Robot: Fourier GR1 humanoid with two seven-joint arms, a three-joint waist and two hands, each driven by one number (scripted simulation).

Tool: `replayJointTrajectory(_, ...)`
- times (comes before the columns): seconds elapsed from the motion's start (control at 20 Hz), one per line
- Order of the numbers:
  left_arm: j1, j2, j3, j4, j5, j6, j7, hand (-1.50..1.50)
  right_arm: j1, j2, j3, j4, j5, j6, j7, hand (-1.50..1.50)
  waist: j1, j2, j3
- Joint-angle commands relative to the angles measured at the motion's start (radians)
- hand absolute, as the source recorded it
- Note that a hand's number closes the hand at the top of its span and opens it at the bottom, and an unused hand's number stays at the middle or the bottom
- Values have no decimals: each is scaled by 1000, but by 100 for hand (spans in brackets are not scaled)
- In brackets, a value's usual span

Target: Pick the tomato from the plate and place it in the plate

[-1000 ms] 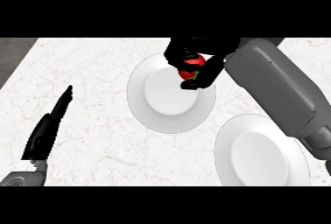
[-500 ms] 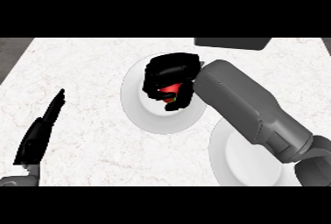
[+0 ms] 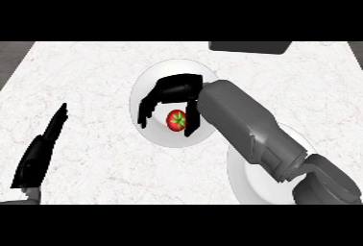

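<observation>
Black fingers [image 3: 147, 115] of the right hand [image 3: 174, 89], bent down like a cage round the tomato [image 3: 174, 120], with the thumb [image 3: 192, 122] on the other side. Seems to have let it go, though hard to say for sure whether the dark tips still touch the red skin. Tomato low in that cage, at or just over the middle of the far plate [image 3: 166, 138], green stem end showing. Looks like the release step of the job: set down, no longer carrying. Next calls for a full letting go, then a drawing back of the hand, with the tomato left on the far plate. Needs care, being round and likely to roll if nudged. Behind the fingers, palm facing down, wrist bent, and the grey right forearm [image 3: 241, 125] stretching in from the lower right corner, lying across the near plate and hiding much of it. Off at the left, the left hand [image 3: 39, 153], fingers straight, resting over the white counter [image 3: 92, 86], holding nothing, well apart from both plates. At the top edge, a dark flat thing [image 3: 249, 46], too cut off to name.
</observation>
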Motion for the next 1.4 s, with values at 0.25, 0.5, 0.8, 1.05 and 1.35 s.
replayJointTrajectory(0.25, 9, -6, -6, -19, -8, 1, -13, 0, -62, 14, -206, 148, -242, 234, -23, -150, 5, 6, 0)
replayJointTrajectory(0.5, -11, -14, -15, -9, -24, 10, -15, 0, -157, -39, -298, 232, -339, 332, 98, -150, 23, 18, 0)
replayJointTrajectory(0.8, -52, -11, -30, -24, -11, -23, 0, 0, -156, -77, -372, 254, -432, 409, 165, -150, 62, 50, 2)
replayJointTrajectory(1.05, -64, -3, -24, -26, -9, -26, -1, 0, -160, -115, -403, 226, -469, 427, 177, -150, 88, 62, 3)
replayJointTrajectory(1.35, -81, -25, -52, -25, -27, -19, 0, 0, -165, -164, -416, 197, -487, 422, 201, -150, 104, 78, 4)
